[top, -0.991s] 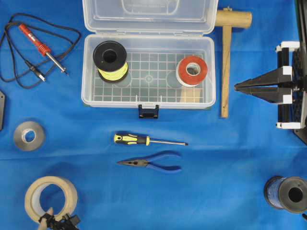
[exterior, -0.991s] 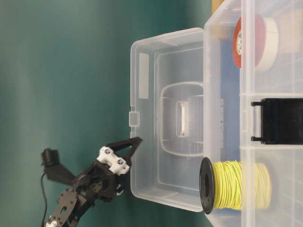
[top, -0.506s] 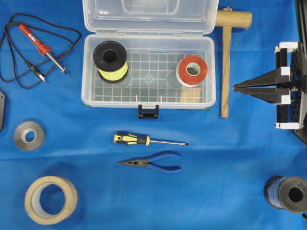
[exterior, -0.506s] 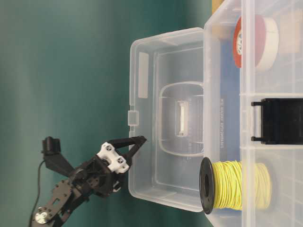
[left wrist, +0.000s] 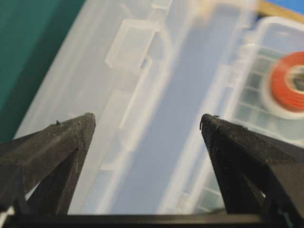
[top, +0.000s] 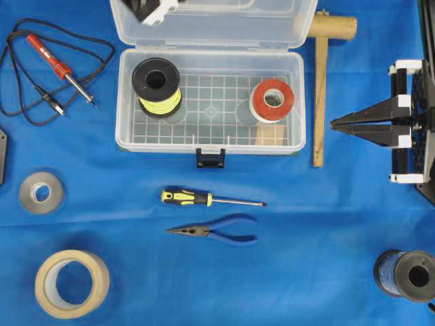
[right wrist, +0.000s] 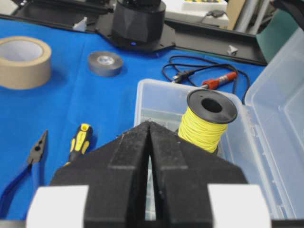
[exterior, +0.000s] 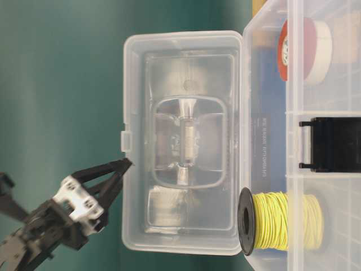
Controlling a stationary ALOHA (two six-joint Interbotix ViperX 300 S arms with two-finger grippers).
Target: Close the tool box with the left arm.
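Note:
The clear plastic tool box [top: 163, 144] stands open at the back of the blue table, with its black latch [top: 211, 157] at the front. Its lid [top: 224, 30] is raised and tilted up off the table; it also shows in the table-level view [exterior: 186, 79]. My left gripper [exterior: 121, 169] is open, with its fingertips against the outer free edge of the lid, near the lid's catch tab [left wrist: 130, 42]. In the overhead view only part of it [top: 151, 8] shows at the top edge. In the left wrist view the open gripper [left wrist: 147, 118] frames the blurred lid. My right gripper [top: 334, 123] is shut and empty, to the right of the box.
Inside the box are a yellow wire spool [top: 156, 85] and a red tape roll [top: 273, 100]. A wooden mallet [top: 319, 95] lies right of the box, a soldering iron [top: 60, 64] left. A screwdriver [top: 204, 198], pliers [top: 217, 232], tape rolls [top: 71, 282] and a blue spool [top: 408, 275] lie in front.
My left gripper has moved up behind the lid and pushed it; the lid has swung up from lying back. The right arm has not moved.

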